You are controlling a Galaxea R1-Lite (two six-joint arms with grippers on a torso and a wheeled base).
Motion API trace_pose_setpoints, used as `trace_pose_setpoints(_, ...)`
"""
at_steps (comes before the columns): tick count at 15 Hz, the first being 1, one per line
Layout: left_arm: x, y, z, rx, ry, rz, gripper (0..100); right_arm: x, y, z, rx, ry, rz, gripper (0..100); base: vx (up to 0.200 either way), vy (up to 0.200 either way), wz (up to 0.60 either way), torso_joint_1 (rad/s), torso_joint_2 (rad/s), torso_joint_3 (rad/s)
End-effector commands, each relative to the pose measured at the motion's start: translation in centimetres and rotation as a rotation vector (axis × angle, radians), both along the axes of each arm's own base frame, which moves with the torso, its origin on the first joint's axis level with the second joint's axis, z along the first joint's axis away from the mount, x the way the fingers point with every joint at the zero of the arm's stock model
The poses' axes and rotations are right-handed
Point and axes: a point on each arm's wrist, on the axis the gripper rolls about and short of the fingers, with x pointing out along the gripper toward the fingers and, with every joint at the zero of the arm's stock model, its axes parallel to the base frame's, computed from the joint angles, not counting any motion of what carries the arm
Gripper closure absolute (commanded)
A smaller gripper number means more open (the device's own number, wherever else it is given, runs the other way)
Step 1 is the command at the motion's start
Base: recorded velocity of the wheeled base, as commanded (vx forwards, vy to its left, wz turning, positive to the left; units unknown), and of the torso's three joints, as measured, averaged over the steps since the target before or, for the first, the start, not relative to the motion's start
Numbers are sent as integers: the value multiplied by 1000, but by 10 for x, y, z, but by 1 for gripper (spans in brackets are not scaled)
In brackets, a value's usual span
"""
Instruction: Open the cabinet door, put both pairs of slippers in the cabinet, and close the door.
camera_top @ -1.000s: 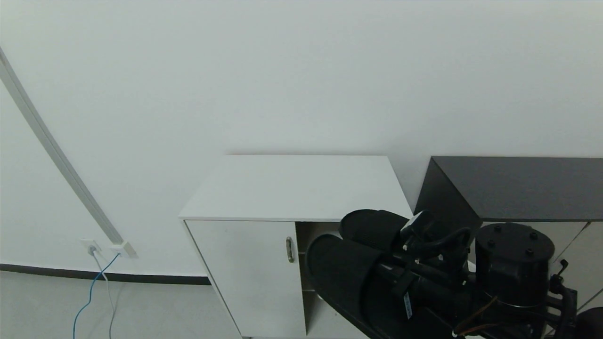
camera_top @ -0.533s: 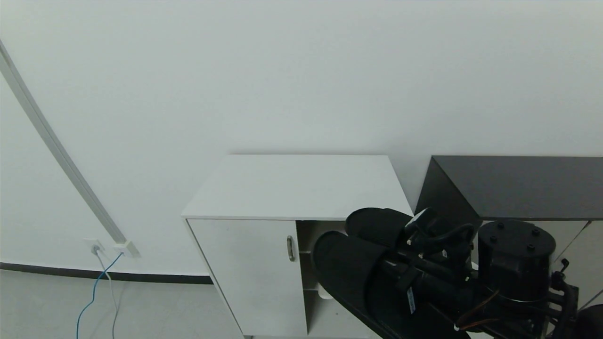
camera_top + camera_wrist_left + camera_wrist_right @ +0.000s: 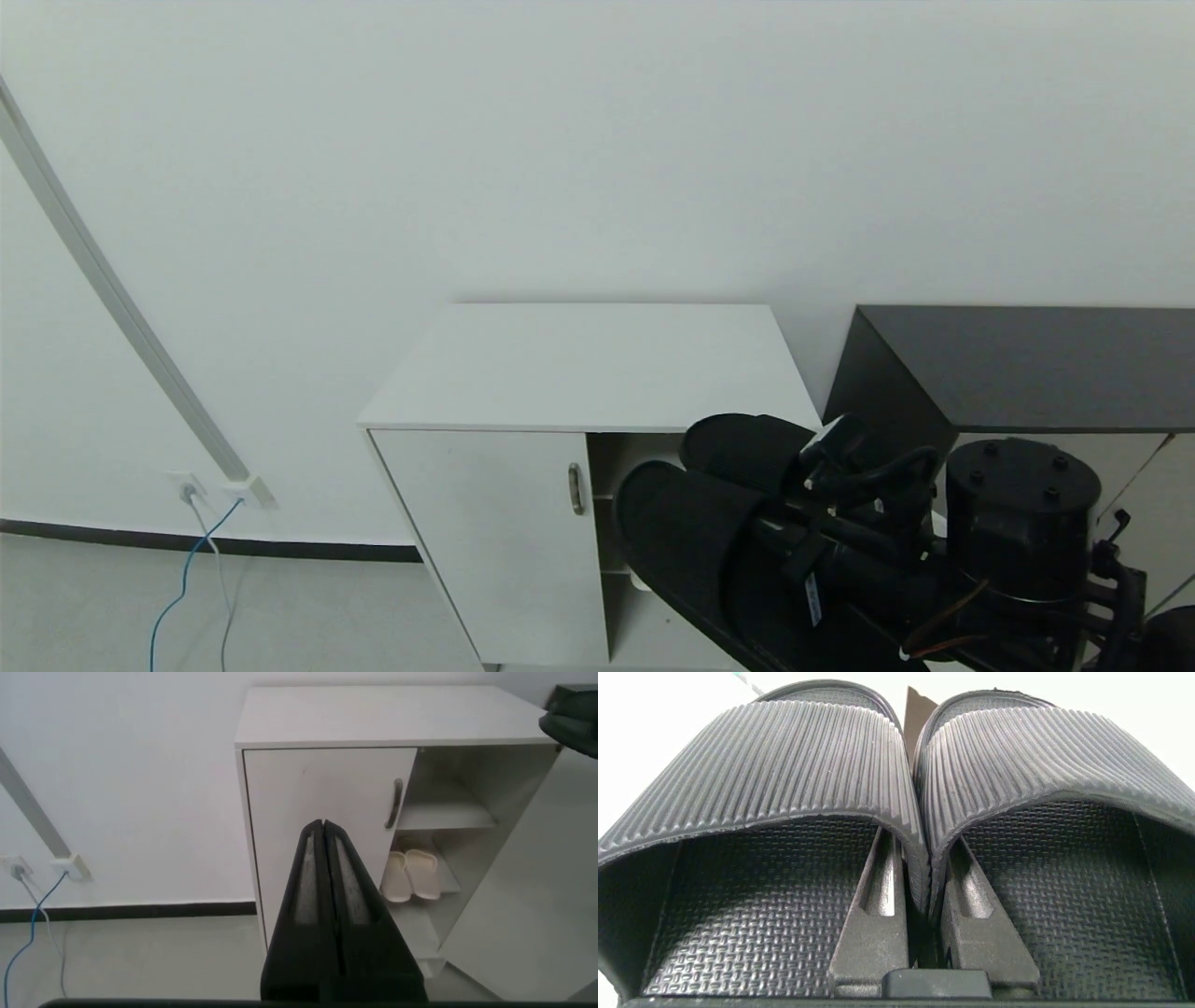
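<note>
The right gripper (image 3: 920, 859) holds a pair of black ribbed slippers (image 3: 709, 513) side by side, fingers clamped on their touching inner walls, before the open right half of the white cabinet (image 3: 579, 373). The left wrist view reveals white slippers (image 3: 412, 875) on a lower shelf inside. The left gripper (image 3: 323, 826) hangs empty in front of the closed left door, fingers pressed together.

Ribbed, matt black slippers (image 3: 822, 775); smooth white cabinet (image 3: 579, 373), metal handle (image 3: 575, 489).

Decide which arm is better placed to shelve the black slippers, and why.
Right. The right gripper has its jaws shut on the black slippers before the open cabinet; the left gripper is shut, empty.
</note>
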Motion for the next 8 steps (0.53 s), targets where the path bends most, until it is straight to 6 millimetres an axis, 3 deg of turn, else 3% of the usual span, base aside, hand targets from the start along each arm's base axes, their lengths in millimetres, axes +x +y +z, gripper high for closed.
trace_pose_setpoints(1, 0, 0, 0, 1, 2, 0, 100, 0, 0, 0, -2, 0, -1, 100, 0, 0, 0, -149, 339, 183)
trace_pose_setpoints(8, 0, 0, 0, 1, 2, 0, 100, -1, 0, -1, -6, 3, 4, 100, 0, 0, 0, -161, 378, 211)
